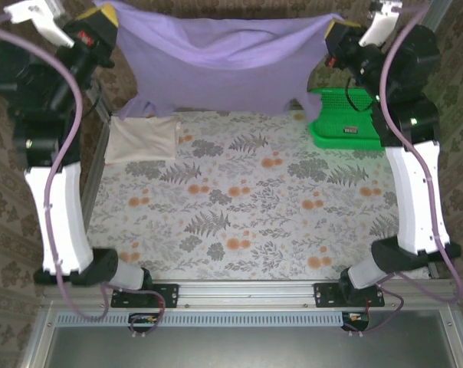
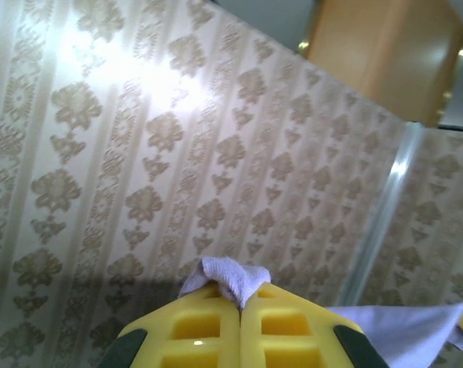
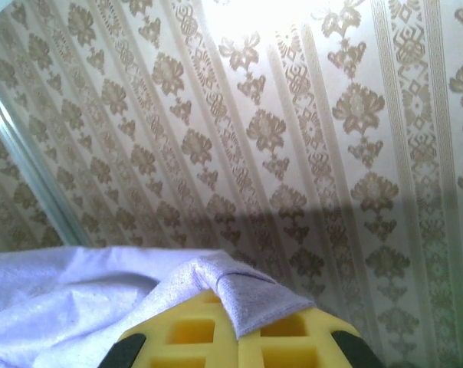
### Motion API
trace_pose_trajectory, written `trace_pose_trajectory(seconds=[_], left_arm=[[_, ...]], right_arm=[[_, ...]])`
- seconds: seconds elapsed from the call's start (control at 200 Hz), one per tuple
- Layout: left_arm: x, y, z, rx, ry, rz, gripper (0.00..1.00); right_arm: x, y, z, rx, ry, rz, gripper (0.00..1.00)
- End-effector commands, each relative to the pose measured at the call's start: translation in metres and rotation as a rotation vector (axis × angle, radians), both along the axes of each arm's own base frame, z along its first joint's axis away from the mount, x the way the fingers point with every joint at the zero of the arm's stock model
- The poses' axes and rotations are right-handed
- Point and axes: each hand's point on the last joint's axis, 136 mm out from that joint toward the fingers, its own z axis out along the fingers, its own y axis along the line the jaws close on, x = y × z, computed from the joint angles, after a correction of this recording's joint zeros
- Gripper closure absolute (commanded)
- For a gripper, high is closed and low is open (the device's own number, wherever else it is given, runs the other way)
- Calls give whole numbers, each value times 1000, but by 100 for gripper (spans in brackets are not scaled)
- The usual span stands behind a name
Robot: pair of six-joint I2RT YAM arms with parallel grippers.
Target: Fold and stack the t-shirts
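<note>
Floral tabletop; left claw, right claw clenched on purple t-shirt, perhaps its hem.

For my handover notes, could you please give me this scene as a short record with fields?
purple t-shirt: held up, spread between both grippers at the far side
left gripper: shut on one top corner of the purple t-shirt
right gripper: shut on the other top corner
cream t-shirt: folded, flat on the table, far left
green basket: on the table, far right
stack: not yet made
</note>
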Motion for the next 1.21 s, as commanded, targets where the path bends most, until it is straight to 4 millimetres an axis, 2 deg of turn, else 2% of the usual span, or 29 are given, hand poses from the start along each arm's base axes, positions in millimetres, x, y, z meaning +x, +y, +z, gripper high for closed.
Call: trace_pose_trajectory(seconds=[0.0, 0.055, 0.09, 0.135, 0.175, 0.195, 0.235, 0.25, 0.255, 0.28, 0.31, 0.38, 0.395, 0.42, 0.515, 0.595, 0.675, 0.815, 0.85, 0.96, 1.045, 1.065, 1.2], left_arm=[[-5, -12, -60, 60, 105, -56, 97], [-16, -11, -110, 64, 205, -56, 90], [-26, -8, -139, 68, 266, -49, 90], [-35, -3, -188, 72, 382, -24, 89], [-48, 3, -223, 83, 458, 5, 87], [-54, 7, -241, 92, 497, 25, 84], [-67, 18, -271, 116, 560, 81, 65], [-71, 24, -283, 123, 586, 111, 60], [-72, 26, -287, 124, 595, 122, 59], [-80, 34, -306, 135, 647, 167, 56], [-89, 45, -316, 135, 668, 221, 48], [-103, 61, -323, 110, 658, 304, 8], [-105, 64, -322, 104, 653, 322, 3], [-106, 68, -321, 93, 643, 345, 1], [-96, 71, -315, 94, 630, 372, 0], [-73, 71, -326, 117, 698, 390, 2], [-44, 65, -351, 133, 807, 378, 5], [5, 48, -415, 135, 1057, 334, 11], [14, 42, -435, 138, 1122, 315, 12], [38, 17, -491, 188, 1298, 238, 13], [47, 0, -534, 264, 1420, 196, 13], [49, -4, -545, 287, 1449, 186, 14], [43, -6, -609, 420, 1638, 248, 22]], right_arm=[[-11, 10, -65, 26, 175, 67, 100], [-19, 10, -107, 48, 270, 69, 98], [-27, 9, -138, 83, 335, 68, 96], [-40, 9, -181, 116, 414, 76, 93], [-50, 6, -213, 131, 486, 58, 91], [-58, 2, -231, 144, 530, 36, 85], [-71, -3, -268, 148, 608, 14, 68], [-74, -3, -276, 149, 625, 10, 65], [-77, -4, -285, 149, 644, 4, 62], [-85, -8, -306, 146, 703, -18, 60], [-99, -19, -334, 137, 775, -73, 56], [-121, -42, -371, 132, 865, -184, 37], [-124, -45, -374, 135, 871, -198, 34], [-128, -51, -378, 138, 877, -223, 33], [-132, -74, -379, 140, 870, -334, 28], [-121, -82, -380, 149, 864, -383, 26], [-98, -69, -384, 180, 888, -327, 28], [-65, -38, -412, 215, 1021, -240, 37], [-60, -30, -420, 202, 1049, -224, 40], [-49, -4, -441, 157, 1103, -163, 41], [-48, 9, -458, 124, 1159, -137, 42], [-43, 14, -457, 125, 1142, -122, 42], [-41, 34, -462, 98, 1164, -65, 44]])
